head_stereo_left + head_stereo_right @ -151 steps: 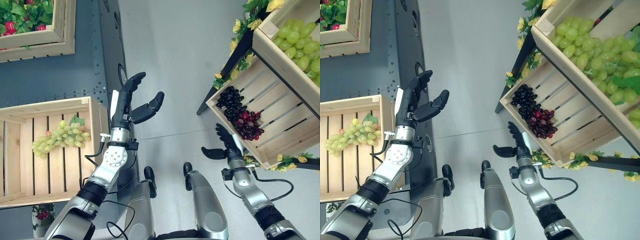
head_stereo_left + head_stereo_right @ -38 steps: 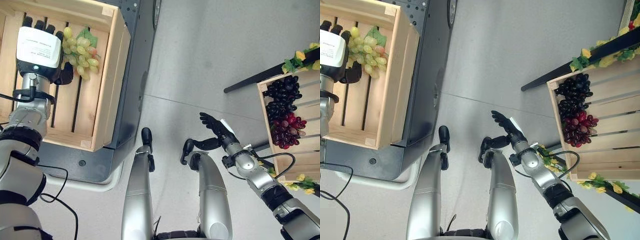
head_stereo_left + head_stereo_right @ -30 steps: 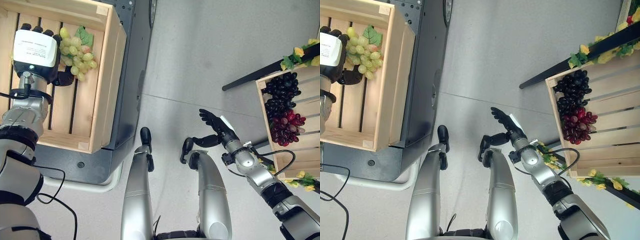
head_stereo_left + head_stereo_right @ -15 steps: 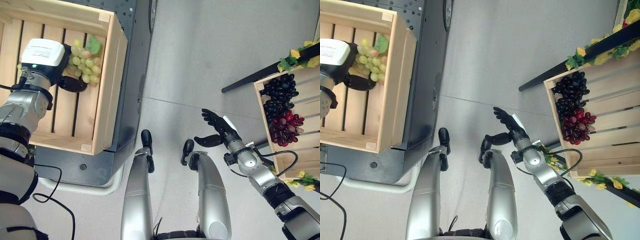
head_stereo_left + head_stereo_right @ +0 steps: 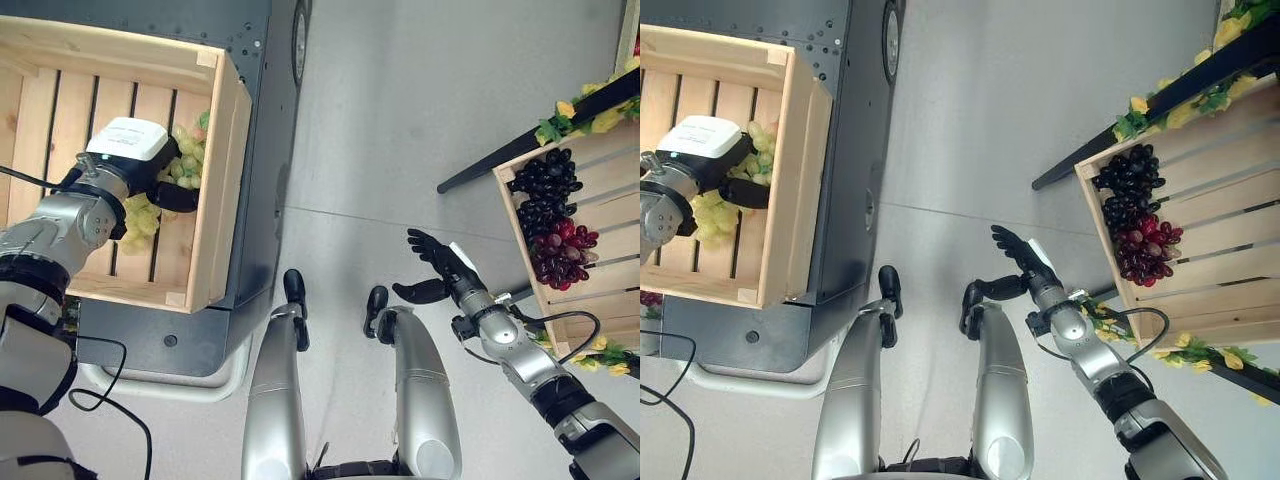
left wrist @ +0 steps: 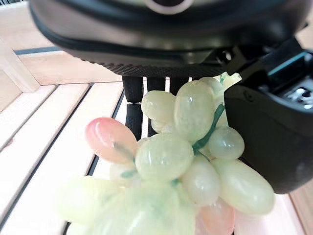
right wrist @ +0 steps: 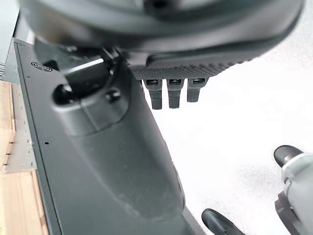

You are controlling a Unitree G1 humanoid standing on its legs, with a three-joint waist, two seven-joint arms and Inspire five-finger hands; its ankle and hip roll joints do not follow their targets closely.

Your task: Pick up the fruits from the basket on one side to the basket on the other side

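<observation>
A bunch of green grapes (image 5: 137,214) lies in the wooden crate (image 5: 222,160) on my left. My left hand (image 5: 125,155) is down on the bunch, with its thumb (image 5: 178,198) curled under the grapes. In the left wrist view the green grapes (image 6: 181,161) sit between the fingers (image 6: 133,100) and the thumb (image 6: 266,132), which press on them. My right hand (image 5: 440,268) hangs open over the floor, left of the slanted crate (image 5: 600,165) that holds dark grapes (image 5: 545,195) and red grapes (image 5: 562,250).
The left crate rests on a dark metal platform (image 5: 262,60). A black stand bar (image 5: 500,160) with yellow flowers and leaves (image 5: 575,112) carries the right crate. Grey floor (image 5: 400,120) lies between the two sides.
My left hand has sunk onto the green grapes and tipped over, and its thumb has closed under the bunch. The camera has shifted a little. The right hand has moved down and sideways.
</observation>
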